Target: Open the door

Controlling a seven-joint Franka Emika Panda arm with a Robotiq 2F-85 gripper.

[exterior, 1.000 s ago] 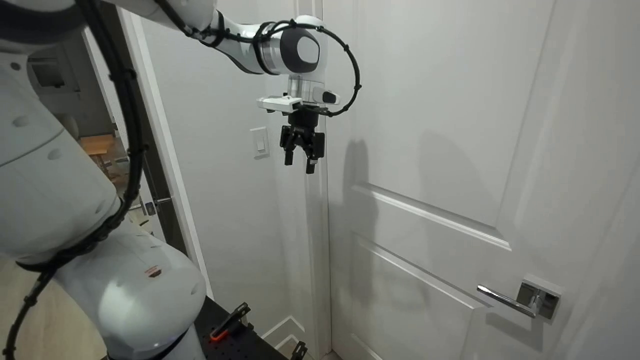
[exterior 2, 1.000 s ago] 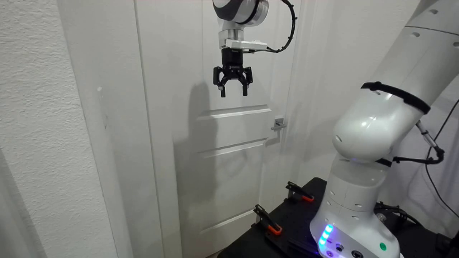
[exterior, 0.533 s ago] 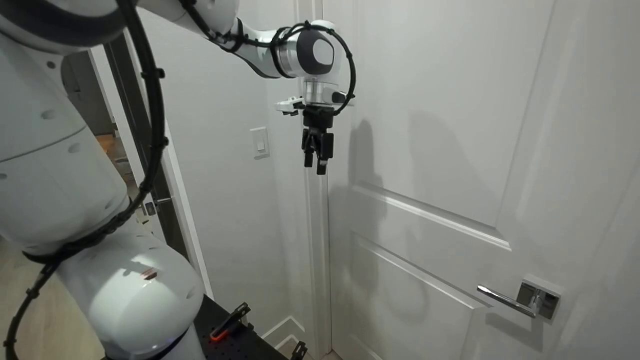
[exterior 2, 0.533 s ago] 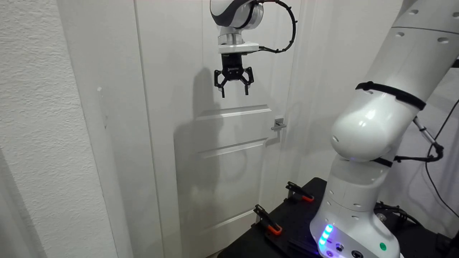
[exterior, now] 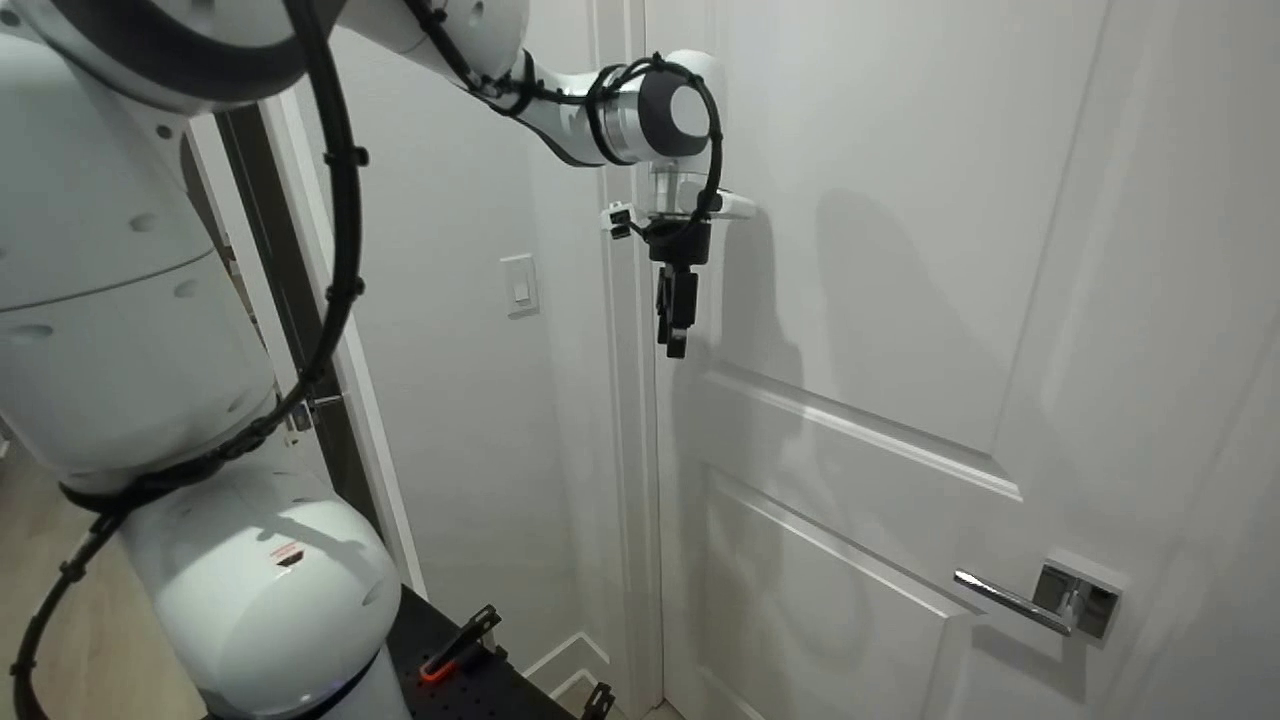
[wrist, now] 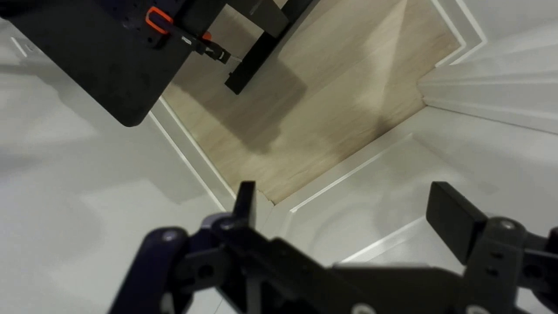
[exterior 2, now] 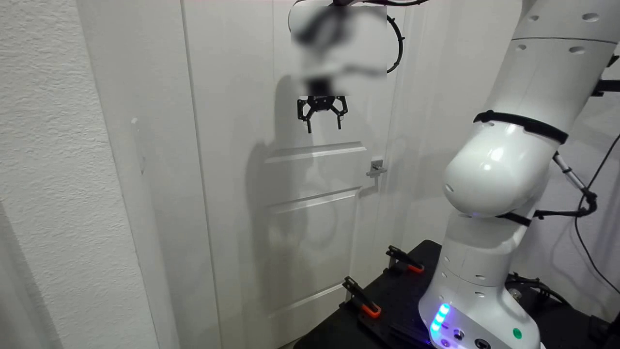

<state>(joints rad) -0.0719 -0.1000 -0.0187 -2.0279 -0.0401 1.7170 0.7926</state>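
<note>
The white panelled door [exterior: 900, 330] stands closed; it also shows in an exterior view [exterior 2: 334, 174] and the wrist view [wrist: 348, 218]. Its silver lever handle [exterior: 1012, 602], on a square plate, points sideways; it is small in an exterior view [exterior 2: 376, 170] and out of the wrist view. My gripper [exterior 2: 324, 130] points down, open and empty, in front of the door and above handle height, on the side away from the handle. It is seen edge-on in an exterior view [exterior: 670, 348]. Both spread fingers show in the wrist view [wrist: 342, 192], with nothing between them.
The robot stands on a black table [exterior 2: 339, 325] with orange-black clamps [exterior 2: 363, 298] at its door-side edge. A wall with a light switch [exterior: 519, 285] adjoins the door frame. Wooden floor [wrist: 340, 100] shows below. Part of the wrist is blurred in an exterior view.
The arm has moved right and slightly down in an exterior view, its shadow shifting on the door. The gripper has turned about its vertical axis and stays open. The door and handle are unmoved.
</note>
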